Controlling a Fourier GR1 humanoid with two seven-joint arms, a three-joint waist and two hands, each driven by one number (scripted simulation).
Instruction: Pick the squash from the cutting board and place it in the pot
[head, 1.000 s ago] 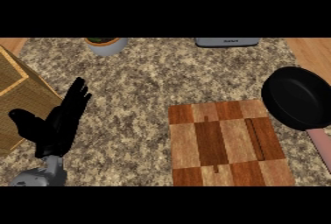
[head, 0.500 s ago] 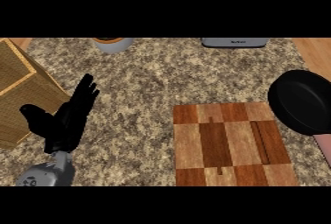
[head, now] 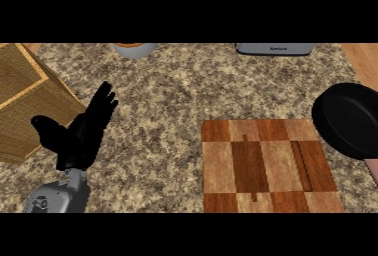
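Pot (head: 353, 126) farther right than before; one cutting board (head: 260, 167), one left hand (head: 80, 136).

materials and finish

the counter (head: 170, 100) is shown as speckled stone. the cutting board (head: 269, 165), lower right, is built of smooth light and dark wood blocks. the pot (head: 351, 125), right edge, is finished matt black. the box (head: 22, 100), upper left, is faced with woven fibre.
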